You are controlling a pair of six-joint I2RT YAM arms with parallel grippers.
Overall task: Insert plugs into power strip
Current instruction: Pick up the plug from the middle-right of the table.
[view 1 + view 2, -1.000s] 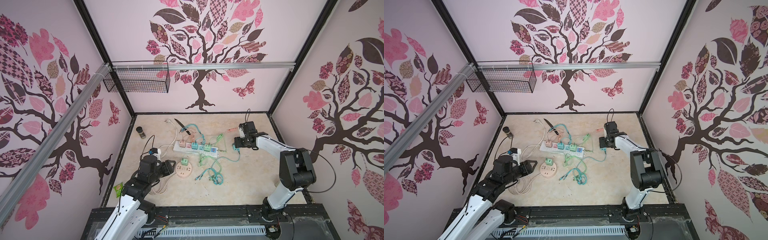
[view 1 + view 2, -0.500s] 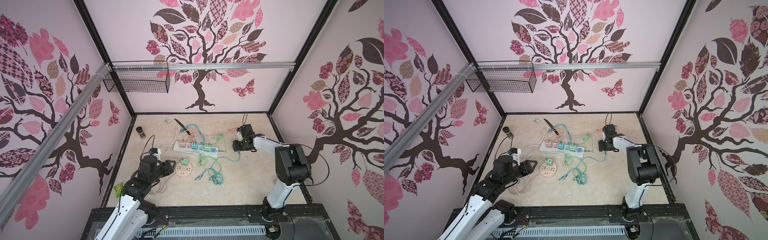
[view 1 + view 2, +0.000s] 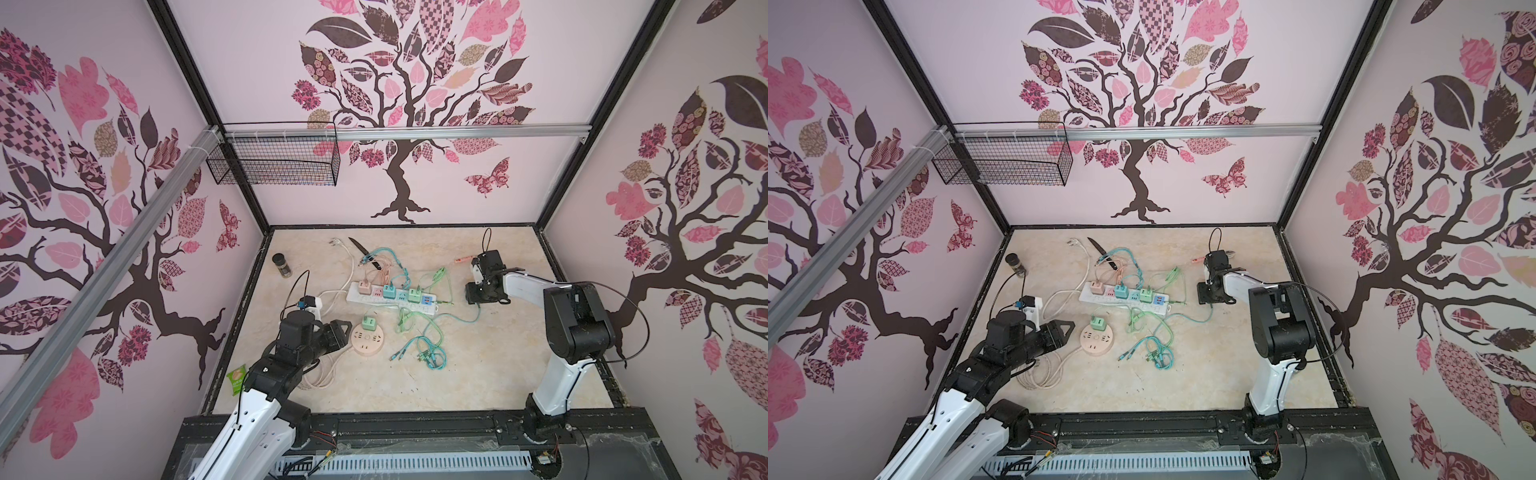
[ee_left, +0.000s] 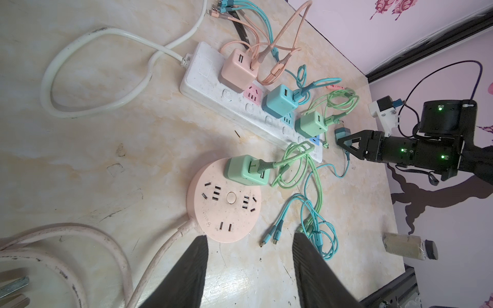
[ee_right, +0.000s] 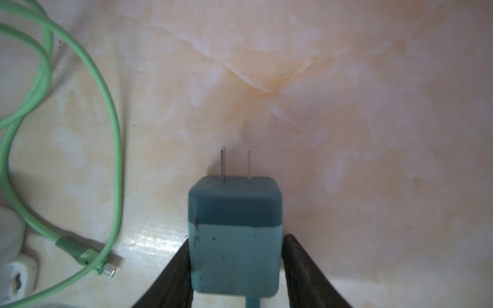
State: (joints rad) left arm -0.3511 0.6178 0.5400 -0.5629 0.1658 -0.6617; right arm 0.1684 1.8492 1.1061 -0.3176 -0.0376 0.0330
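Right gripper: I find my right gripper (image 5: 237,238) closing around a teal boxy plastic charger plug (image 5: 234,210), prongs facing the marbled tabletop (image 5: 346,106), near the strip's cordless end.
Left gripper: my left gripper (image 4: 250,237) is spread apart and holds nothing, beside a round peach socket disc (image 4: 224,210).
Power strip: the long white plastic power strip (image 4: 205,69) lies mid-table with a peach-pink adapter (image 4: 237,70), a second teal adapter (image 4: 278,104) and a mint-green adapter (image 4: 312,124) seated in it.

No legible text or numbers — only an unreadable imprint on the round pink socket (image 4: 221,210)
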